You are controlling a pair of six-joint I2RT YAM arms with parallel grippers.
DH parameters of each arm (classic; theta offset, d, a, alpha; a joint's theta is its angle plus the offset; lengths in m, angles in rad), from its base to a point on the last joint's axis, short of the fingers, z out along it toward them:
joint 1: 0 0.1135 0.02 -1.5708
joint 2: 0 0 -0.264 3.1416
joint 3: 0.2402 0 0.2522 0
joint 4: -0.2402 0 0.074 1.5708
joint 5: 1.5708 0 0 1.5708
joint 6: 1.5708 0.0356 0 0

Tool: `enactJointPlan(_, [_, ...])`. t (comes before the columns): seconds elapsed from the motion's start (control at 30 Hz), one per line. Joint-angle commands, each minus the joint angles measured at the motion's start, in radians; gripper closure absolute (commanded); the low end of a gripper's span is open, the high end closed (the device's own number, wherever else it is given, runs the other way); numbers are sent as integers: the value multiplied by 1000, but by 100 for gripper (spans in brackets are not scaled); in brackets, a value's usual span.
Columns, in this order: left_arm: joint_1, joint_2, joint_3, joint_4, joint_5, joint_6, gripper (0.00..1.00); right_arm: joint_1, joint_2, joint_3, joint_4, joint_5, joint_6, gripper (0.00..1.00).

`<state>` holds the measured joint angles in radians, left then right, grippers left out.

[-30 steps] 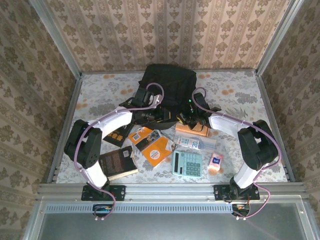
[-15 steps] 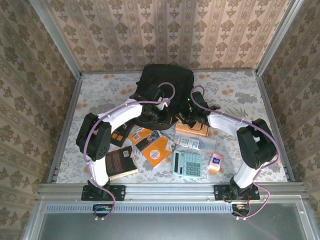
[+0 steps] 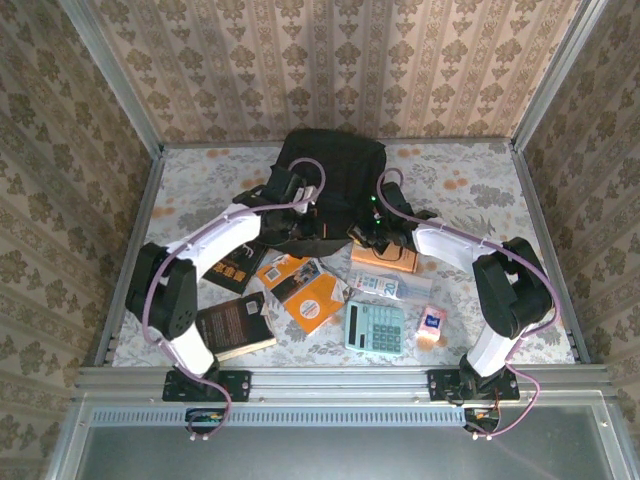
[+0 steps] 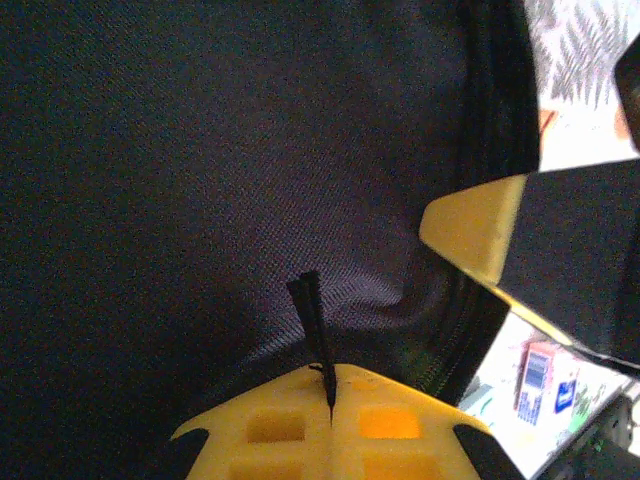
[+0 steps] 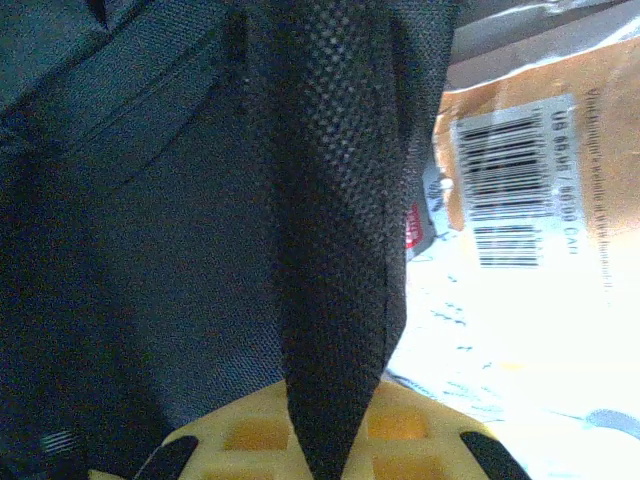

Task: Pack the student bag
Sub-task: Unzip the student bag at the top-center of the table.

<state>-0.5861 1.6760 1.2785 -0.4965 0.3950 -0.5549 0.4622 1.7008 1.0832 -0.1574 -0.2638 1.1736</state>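
Floral surface (image 3: 470,190), papered walls on three sides. The bag (image 3: 335,170) lies at the far middle, black and soft, with its near edge toward both arms. Left pincer (image 4: 328,378): closed, pinching a thin black tab (image 4: 310,320) that stands up from the bag's cloth just beside a zip line (image 4: 450,345). Right pincer (image 5: 335,415): closed on a black mesh strap (image 5: 335,200) of the bag, with a brown box (image 5: 530,190) bearing a barcode close by. Stock waiting on the near surface: black book (image 3: 235,325), orange book (image 3: 320,300) and calculator (image 3: 376,328), all outside the bag. Step in hand, as judged: opening the bag, with one arm anchoring and the other drawing. To do it well, the right should hold the strap taut and low so the soft body does not slide or bunch. The left should pull the tab along the zip line, not up and away from it. The tab is thin and held by little, so a slow, straight pull suits it — a jerk would likely slip it free. The mouth should end up facing the books.
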Motion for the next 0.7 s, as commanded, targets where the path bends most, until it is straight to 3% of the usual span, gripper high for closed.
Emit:
enactJointPlan(0.0, [15,-82,-18,26,-70,-38,100,-16,-6,16,-54,85,-58,100])
enactJointPlan(0.43, [52,-171,-70,40,-189,10,100,-21,-6,60,-123,164,-219,100])
enactJointPlan(0.67, [81,-176,-52,-11,-280,36,100,-23,-15,117,-209,244,-409,100])
